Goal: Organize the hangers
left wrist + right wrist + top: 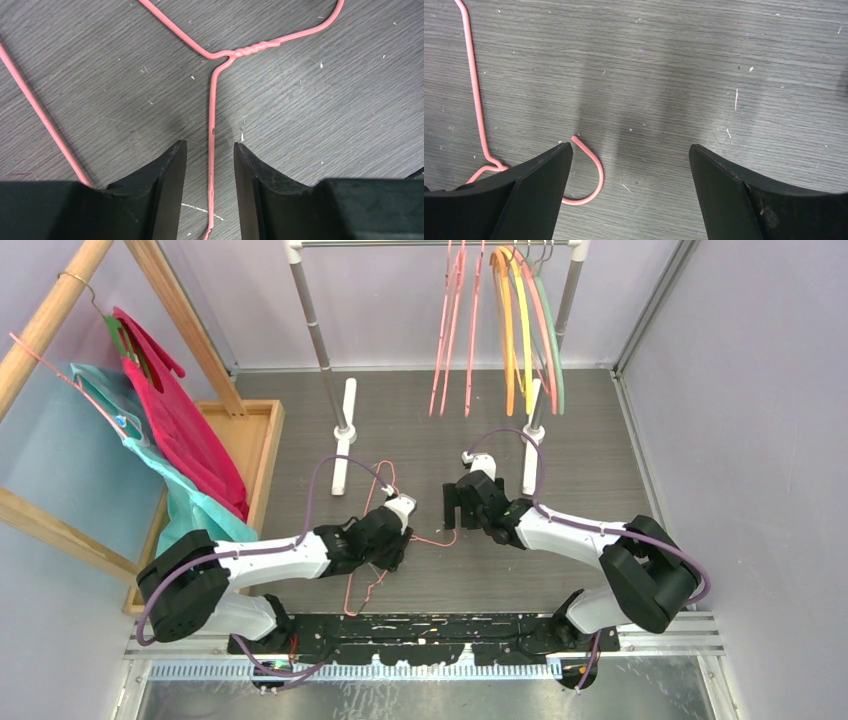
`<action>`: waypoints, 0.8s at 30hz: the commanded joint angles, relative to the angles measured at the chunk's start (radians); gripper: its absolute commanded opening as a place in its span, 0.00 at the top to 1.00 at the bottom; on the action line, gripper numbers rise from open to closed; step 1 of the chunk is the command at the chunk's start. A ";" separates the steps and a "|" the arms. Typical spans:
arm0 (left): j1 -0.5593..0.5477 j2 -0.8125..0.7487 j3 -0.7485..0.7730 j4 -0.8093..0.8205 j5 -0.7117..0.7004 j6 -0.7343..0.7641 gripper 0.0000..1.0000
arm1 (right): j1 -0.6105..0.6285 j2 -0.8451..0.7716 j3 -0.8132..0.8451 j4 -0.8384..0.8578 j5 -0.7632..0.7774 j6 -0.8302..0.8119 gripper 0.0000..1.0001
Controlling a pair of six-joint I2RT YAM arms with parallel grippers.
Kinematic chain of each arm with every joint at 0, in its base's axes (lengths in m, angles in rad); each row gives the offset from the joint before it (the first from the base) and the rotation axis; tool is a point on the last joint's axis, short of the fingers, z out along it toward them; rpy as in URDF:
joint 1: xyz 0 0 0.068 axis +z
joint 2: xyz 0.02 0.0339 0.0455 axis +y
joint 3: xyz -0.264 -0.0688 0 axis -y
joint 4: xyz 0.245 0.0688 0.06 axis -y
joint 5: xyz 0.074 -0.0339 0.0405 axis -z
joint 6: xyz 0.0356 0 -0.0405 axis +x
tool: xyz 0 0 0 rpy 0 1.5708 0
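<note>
One pink wire hanger (366, 588) lies flat on the grey floor between my arms. My left gripper (398, 543) is open and low over it. In the left wrist view one arm of the wire (213, 125) runs between the fingers of the gripper (210, 150) without touching them, with the twisted neck (252, 49) ahead. My right gripper (456, 505) is wide open and empty. Its wrist view shows the hanger's hook (594, 172) beside the left finger of the gripper (630, 147). Pink wire hangers (455, 330) and thicker orange (506, 335), yellow (522, 335) and grey-green (555, 355) ones hang on the rail.
The rail's grey posts stand on white feet (345, 430) on the floor behind my grippers. A wooden tray (262, 440) sits at the left. A wooden rack there carries hangers draped with magenta (180, 420) and teal (195, 505) garments. Walls close in both sides.
</note>
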State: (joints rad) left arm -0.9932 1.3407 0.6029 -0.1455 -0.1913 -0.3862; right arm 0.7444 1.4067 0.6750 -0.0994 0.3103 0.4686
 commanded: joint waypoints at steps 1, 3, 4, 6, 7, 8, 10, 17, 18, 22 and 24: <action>-0.008 0.004 -0.013 0.062 0.030 -0.035 0.56 | 0.004 -0.013 0.012 0.018 0.039 -0.003 0.07; -0.008 0.016 -0.020 0.071 0.041 -0.047 0.54 | 0.004 -0.008 0.011 0.020 0.041 0.000 0.07; -0.009 0.028 -0.022 0.073 0.043 -0.051 0.53 | 0.003 -0.007 0.010 0.020 0.042 0.000 0.07; -0.011 0.062 -0.020 0.072 0.048 -0.057 0.54 | 0.003 -0.009 0.008 0.021 0.044 0.002 0.07; -0.016 0.079 -0.018 0.071 0.049 -0.059 0.57 | 0.003 -0.011 0.006 0.021 0.045 0.002 0.07; -0.018 0.099 -0.017 0.070 0.047 -0.060 0.60 | 0.004 -0.014 0.003 0.020 0.047 0.001 0.07; -0.026 0.132 -0.015 0.068 0.031 -0.068 0.78 | 0.003 -0.020 -0.001 0.017 0.053 0.002 0.07; -0.038 0.224 0.000 0.040 0.000 -0.078 1.00 | 0.003 -0.033 -0.009 0.014 0.063 0.002 0.07; -0.040 0.224 0.006 0.029 -0.011 -0.082 1.00 | 0.003 -0.034 -0.011 0.014 0.063 0.002 0.07; -0.043 0.136 0.032 -0.032 -0.048 -0.089 1.00 | 0.003 -0.041 -0.012 0.007 0.070 0.006 0.07; -0.042 0.048 0.054 -0.075 -0.090 -0.077 1.00 | 0.003 -0.059 -0.020 0.006 0.085 0.015 0.07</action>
State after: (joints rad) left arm -1.0275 1.4834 0.6506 -0.0387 -0.2295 -0.4610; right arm 0.7444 1.4067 0.6670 -0.1017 0.3481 0.4694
